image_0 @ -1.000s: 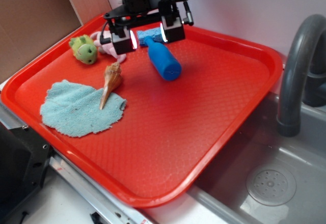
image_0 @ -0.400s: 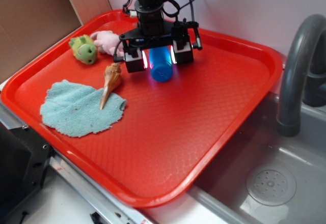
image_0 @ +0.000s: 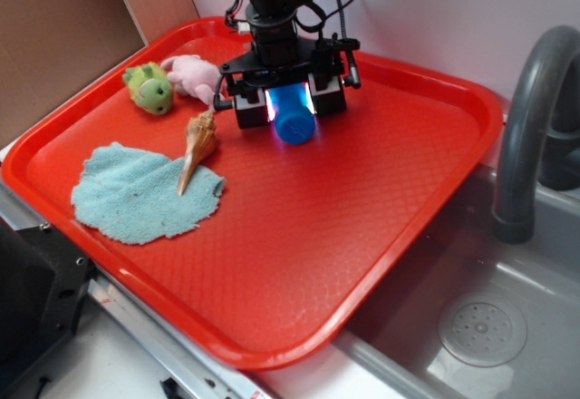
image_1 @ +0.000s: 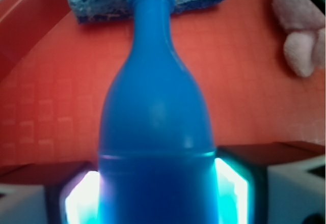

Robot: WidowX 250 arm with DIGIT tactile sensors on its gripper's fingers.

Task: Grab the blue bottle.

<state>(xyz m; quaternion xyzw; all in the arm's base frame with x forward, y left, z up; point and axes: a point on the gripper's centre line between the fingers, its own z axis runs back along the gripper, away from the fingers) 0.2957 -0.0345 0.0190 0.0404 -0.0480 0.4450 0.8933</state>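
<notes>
1. Nearest me, by the near-left edge of the red plastic tray [image_0: 381, 236], lies one ragged teal cloth [image_0: 140, 192].
2. One tan spiral seashell [image_0: 197, 148] rests with its tip on that cloth's far edge.
3. Further back, toward the far-left corner, sit two soft toys: one green plush [image_0: 149, 88] and one pink plush [image_0: 193, 73], touching each other.
4. Mid-tray toward the far edge, the black gripper [image_0: 290, 106] stands low over the small bright-blue smooth plastic bottle [image_0: 294, 116], one jaw on each side of its body.
5. In the wrist view the blue bottle [image_1: 155, 132] fills the gap and the lit pads meet its sides, so the pincer looks narrowed to the bottle's width; how firmly it presses I cannot tell.
6. Beyond the bottle's cap, one flat light-blue sponge [image_1: 147, 0] lies at the far edge.
7. Risk, as I judge it: the body is smooth and round, so a light or off-centre squeeze could let it roll or slip out when raised, and the neck could nudge the sponge.
</notes>
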